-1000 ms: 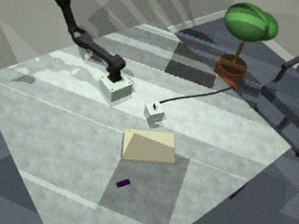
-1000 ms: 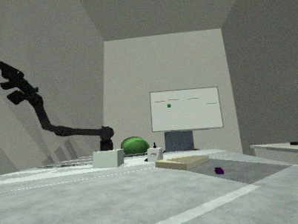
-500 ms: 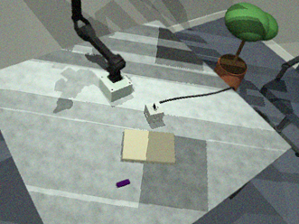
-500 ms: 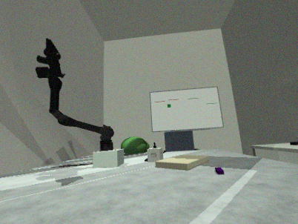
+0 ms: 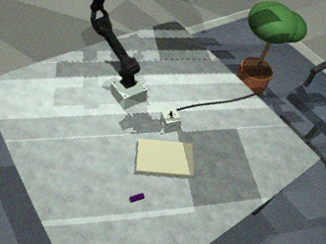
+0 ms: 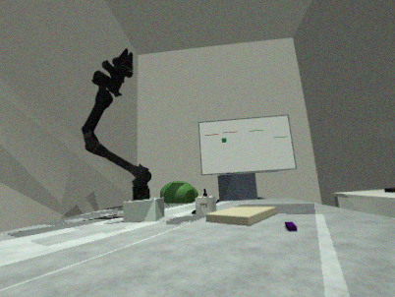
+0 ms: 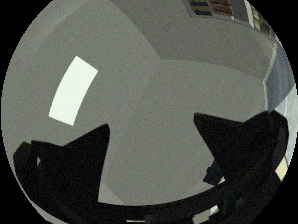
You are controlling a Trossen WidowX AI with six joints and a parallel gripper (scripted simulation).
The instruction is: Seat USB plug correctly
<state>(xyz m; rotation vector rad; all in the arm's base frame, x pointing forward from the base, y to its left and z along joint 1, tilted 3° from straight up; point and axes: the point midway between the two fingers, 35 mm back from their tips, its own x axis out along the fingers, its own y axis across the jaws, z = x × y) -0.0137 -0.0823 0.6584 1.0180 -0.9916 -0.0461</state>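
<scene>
The white power cube [image 5: 171,123] [image 6: 210,204] stands on the table [image 5: 88,178] [image 6: 197,266] with a black cable running off behind it. A small dark plug [image 5: 171,114] [image 6: 204,193] sticks up from the cube's top; how deep it sits and which way round it is are too small to tell. My gripper [image 6: 129,52] [image 7: 152,123] is open with nothing between the fingers. It is raised high above the table, far from the cube, and points up at the wall and ceiling. In the top view it is partly cut off at the top edge.
A cream board [image 5: 163,158] [image 6: 241,215] lies in front of the cube, and a purple block [image 5: 136,197] [image 6: 291,226] lies farther forward. The arm's pale base [image 5: 127,96] [image 6: 143,210] is beside the cube. A potted plant [image 5: 276,22] and a chair stand beyond the table.
</scene>
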